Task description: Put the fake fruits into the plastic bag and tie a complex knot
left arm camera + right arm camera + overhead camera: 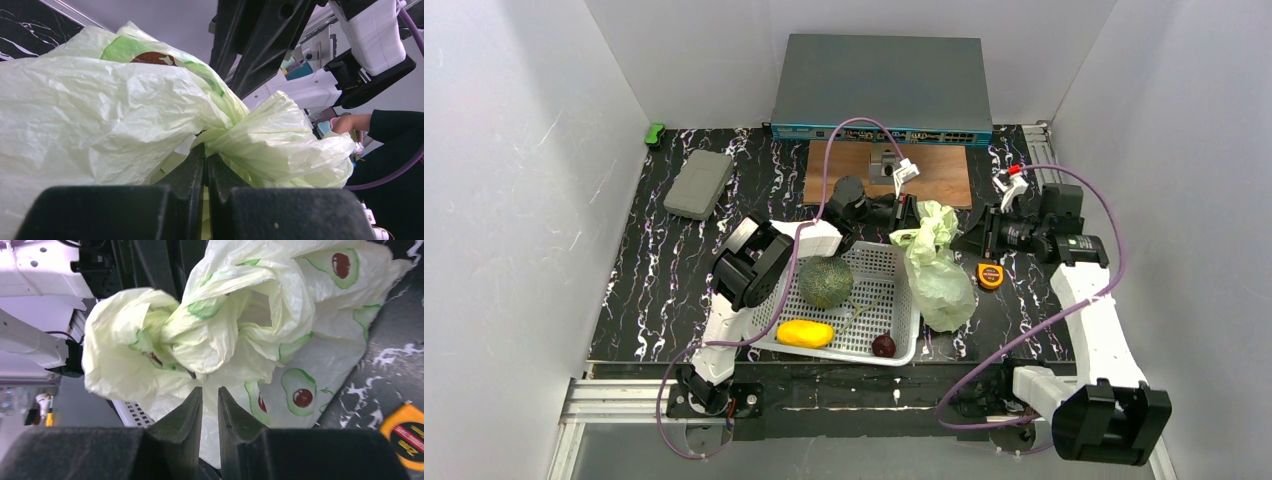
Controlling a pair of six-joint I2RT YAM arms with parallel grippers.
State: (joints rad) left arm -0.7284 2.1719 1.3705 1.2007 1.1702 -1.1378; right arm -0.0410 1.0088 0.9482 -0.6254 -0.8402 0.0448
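1. My left claw (206, 161) is closed. The tips sit right at the gathered neck of the plastic bag (944, 285), and a fold of film looks pinched between them.
2. My right claw (210, 392) is narrow, with only a thin slit between the fingers. I cannot tell whether any film is caught in that slit.
3. The bag hangs from my left claw just right of the white basket (911, 320), touching its side. The belly points down and the neck up, so the long axis runs roughly upright.
4. The twisted knot (225, 325) sits straight ahead of the right fingertips, just beyond them, with one loop standing open. The left claw comes at the same neck from the opposite side, so both are about equally near.
5. The netted melon (825, 282), yellow mango (805, 333) and small plum (884, 346) lie in the basket, not yet bagged. The bag's contents are hidden.
6. A yellow tape measure (990, 275) lies just right of the bag.
7. My judgement is that the tying runs ahead of the filling. Any pull should go sideways, across the neck.
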